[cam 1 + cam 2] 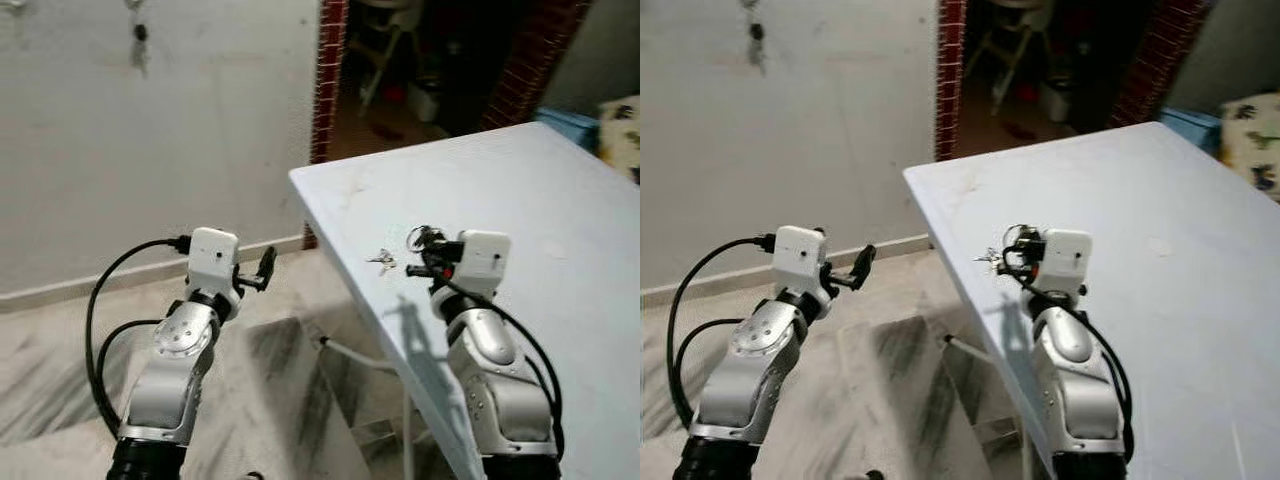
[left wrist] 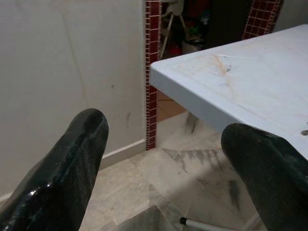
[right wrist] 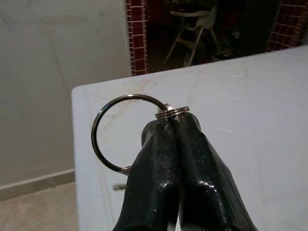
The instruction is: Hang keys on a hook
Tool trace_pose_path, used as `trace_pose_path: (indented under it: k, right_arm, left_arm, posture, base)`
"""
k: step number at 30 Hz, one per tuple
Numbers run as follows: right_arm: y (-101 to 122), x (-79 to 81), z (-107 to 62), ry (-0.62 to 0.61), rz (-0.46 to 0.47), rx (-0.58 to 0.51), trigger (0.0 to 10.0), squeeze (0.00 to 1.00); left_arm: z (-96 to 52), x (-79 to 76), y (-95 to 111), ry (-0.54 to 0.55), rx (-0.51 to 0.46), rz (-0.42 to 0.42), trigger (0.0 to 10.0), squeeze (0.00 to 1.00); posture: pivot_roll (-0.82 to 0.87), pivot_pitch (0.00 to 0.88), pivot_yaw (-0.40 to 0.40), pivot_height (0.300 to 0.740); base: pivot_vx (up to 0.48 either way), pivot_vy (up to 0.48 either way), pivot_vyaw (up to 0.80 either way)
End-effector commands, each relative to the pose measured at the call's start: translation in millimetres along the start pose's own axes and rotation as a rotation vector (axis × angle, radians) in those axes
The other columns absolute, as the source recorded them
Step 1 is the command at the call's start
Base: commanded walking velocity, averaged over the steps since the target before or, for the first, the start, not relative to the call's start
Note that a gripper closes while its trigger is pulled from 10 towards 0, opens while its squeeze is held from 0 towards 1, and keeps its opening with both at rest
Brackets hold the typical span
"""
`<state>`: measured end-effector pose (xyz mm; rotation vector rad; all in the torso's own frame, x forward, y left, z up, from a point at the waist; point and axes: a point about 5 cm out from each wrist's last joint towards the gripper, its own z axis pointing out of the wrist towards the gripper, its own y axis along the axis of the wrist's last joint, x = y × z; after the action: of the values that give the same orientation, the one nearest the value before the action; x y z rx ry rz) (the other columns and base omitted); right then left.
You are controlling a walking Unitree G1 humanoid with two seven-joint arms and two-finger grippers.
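My right gripper (image 1: 424, 256) is shut on a silver key ring (image 3: 93, 132), held just above the near left part of the pale table (image 1: 540, 210). The small keys (image 1: 381, 261) dangle from the ring over the tabletop. The pinched black fingertips (image 3: 163, 132) hold the ring's small loop. High on the white wall at the far left, a small dark item (image 1: 140, 33) hangs from a hook at the frame's top edge. My left gripper (image 1: 262, 268) is open and empty, above the floor left of the table.
The table's corner (image 1: 295, 176) juts toward the wall, with a white leg (image 1: 405, 430) below. Behind it, a dark doorway between red brick posts (image 1: 328, 70) holds a chair (image 3: 195, 33). A blue box (image 1: 570, 125) sits beyond the table. Marble floor (image 1: 60, 350) lies before the wall.
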<state>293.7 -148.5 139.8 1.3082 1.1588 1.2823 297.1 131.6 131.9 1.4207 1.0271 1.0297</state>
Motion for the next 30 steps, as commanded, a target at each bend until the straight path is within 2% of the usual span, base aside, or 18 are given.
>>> trace_pose_path:
  k: [1, 10, 30]
  right_arm:
    - [0.6, 3.9, 0.7, 0.007, 0.012, -0.002, 10.0, 0.00]
    - [-0.4, -0.3, -0.2, -0.020, 0.036, -0.004, 10.0, 0.00]
    - [0.7, -1.7, 2.0, -0.032, 0.049, -0.004, 10.0, 0.00]
  left_arm:
    - [0.8, 3.3, 1.6, 0.016, 0.007, 0.003, 10.0, 0.00]
    - [2.1, 4.1, 2.5, 0.016, 0.010, -0.008, 10.0, 0.00]
    - [8.3, 3.8, 2.7, 0.016, 0.020, -0.030, 10.0, 0.00]
  posture:
    - [0.06, 0.000, -0.084, 0.740]
    - [0.06, 0.000, -0.083, 0.740]
    - [0.06, 0.000, -0.086, 0.740]
  base:
    - [0.000, 0.000, 0.00]
    - [0.000, 0.037, 0.00]
    - [0.000, 0.472, 0.00]
